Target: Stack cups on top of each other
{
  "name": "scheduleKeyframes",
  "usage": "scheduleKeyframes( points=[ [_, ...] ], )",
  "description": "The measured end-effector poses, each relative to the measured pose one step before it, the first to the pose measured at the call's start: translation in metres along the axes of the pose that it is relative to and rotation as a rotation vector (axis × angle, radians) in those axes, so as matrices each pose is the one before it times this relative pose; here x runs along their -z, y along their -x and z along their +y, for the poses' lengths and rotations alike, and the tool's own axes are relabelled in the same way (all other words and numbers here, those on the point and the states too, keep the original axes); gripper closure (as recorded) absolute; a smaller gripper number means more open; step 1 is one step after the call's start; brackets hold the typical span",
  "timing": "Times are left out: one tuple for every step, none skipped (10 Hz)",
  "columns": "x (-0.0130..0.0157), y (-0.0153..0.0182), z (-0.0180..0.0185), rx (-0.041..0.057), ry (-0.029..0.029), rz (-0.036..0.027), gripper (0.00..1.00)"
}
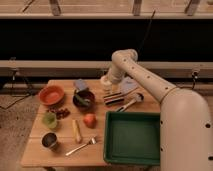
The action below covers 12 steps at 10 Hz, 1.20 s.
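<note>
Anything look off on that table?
Nothing stands out. The green cup and metal cup stand upright at the front left. The cream cup is at the back, with the end effector right beside it. No spills show.

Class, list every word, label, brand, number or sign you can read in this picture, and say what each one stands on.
None can be read anywhere in this view.
On the striped packet, mid-table: bands only, any print too blurred.
On the blue-grey packet behind the dark bowl: no legible print.
On the pincer, at the cream-white cup near the back of the table: no readable marking.
</note>
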Motion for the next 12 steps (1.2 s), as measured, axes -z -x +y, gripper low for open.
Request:
scheduleKeyframes(
  points=[
    [-0.00186, -0.00200, -0.00621, 0.00108, -0.00804, 0.00691, 0.35],
    [-0.00186, -0.00375, -0.00482, 0.00048, -0.00463, 0.00799, 0.35],
    [-0.00266, -0.00074, -0.00225, 0.00194, -0.00113, 0.00561, 0.35],
    [-0.00498, -0.00090, -0.00091, 0.00195, -0.00076, 0.00647, 0.35],
    [-0.00430, -0.00314, 0.00045, -0.00341, -0.00082, 0.00671, 0.35],
    [-0.00278, -0.00254, 0.00071, -0.00484, -0.00005, 0.00395, 0.35],
    [-0.00913, -0.00351, 0.00159, -0.00685, 0.00315, 0.01032, 0.38],
    [-0.00445, -0.00185, 0.00057, -0.00303, 0.00094, 0.00673, 0.43],
    [-0.00462, -0.00169, 0.00006, -0.00209, 0.00170, 0.01031, 0.53],
    [-0.00220, -0.00134, -0.00180, -0.00138, -0.00184, 0.00971, 0.65],
    [-0.00054, -0.00050, -0.00069, -0.00307, -0.00152, 0.00130, 0.70],
    [0.00791, 0.00214, -0.00152, -0.00420, -0.02640, -0.01231, 0.96]
  ],
)
